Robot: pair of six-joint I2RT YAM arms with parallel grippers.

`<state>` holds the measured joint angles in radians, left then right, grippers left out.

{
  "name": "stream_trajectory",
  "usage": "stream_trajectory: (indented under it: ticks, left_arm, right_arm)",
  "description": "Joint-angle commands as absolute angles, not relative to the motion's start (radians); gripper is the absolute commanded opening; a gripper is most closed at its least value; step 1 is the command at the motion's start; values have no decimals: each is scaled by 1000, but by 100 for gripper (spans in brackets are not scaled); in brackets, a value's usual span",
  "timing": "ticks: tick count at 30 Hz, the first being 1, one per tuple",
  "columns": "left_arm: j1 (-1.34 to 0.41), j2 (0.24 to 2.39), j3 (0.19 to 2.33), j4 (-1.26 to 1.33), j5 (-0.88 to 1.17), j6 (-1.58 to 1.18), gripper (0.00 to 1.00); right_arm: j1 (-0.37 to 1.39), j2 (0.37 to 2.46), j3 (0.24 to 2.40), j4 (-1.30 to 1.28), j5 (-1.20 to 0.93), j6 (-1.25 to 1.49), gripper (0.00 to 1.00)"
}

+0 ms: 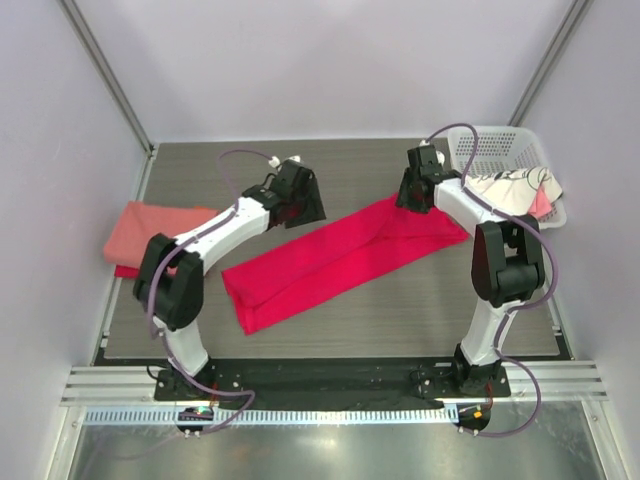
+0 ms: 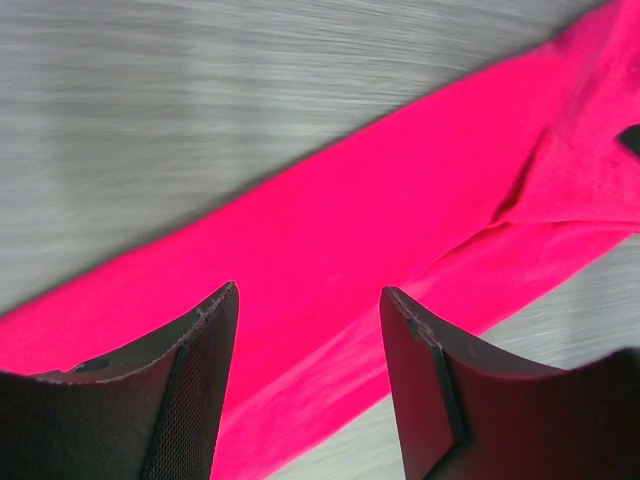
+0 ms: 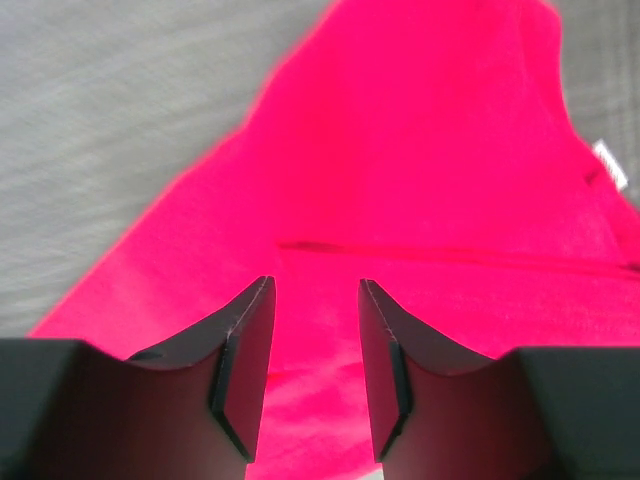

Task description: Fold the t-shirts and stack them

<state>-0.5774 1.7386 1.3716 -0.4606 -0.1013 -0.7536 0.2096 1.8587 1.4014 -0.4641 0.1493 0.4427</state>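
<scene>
Left gripper [image 2: 310, 300] and right gripper [image 3: 315, 290] hover with fingers apart, holding nothing, over the table [image 1: 420, 315]. Across it slants the crimson t-shirt [image 1: 340, 255], a long folded strip. The salmon-pink t-shirt [image 1: 150, 228] lies at the left edge, and the white printed t-shirt [image 1: 510, 185] is in the basket [image 1: 495, 145].

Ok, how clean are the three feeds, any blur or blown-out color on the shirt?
Top external: sharp, evenly lit, crimson t-shirt reads fine. Left wrist: table grain smeared, looks like motion blur; shirt oversaturated, folds readable. Right wrist: shirt blown to flat pink-red, little texture; white label soft.
</scene>
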Motion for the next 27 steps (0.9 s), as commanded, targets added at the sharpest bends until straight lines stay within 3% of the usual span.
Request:
stream_trajectory:
  ticks: [1,15,18,22,27]
  left_arm:
    - [-620,1863,1495,-417,-14,-720,59]
    - [-680,2326,1972,-459,182,-831,58]
    - [-681,2437,2084,-520,218,-871,58]
    - [-681,2529,2177,-569,232,-906,57]
    - [-683,2583,2212,-563,216,-943,56]
  right_arm:
    - [213,1847,1379,-434,132,433,43]
    - [267,1997,1465,-475,110,370,50]
    - [275,1980,1433,-514,144,367,44]
    - [278,1898,1338,-512,164,376,18]
    - [281,1743,1201,-491,164,390,12]
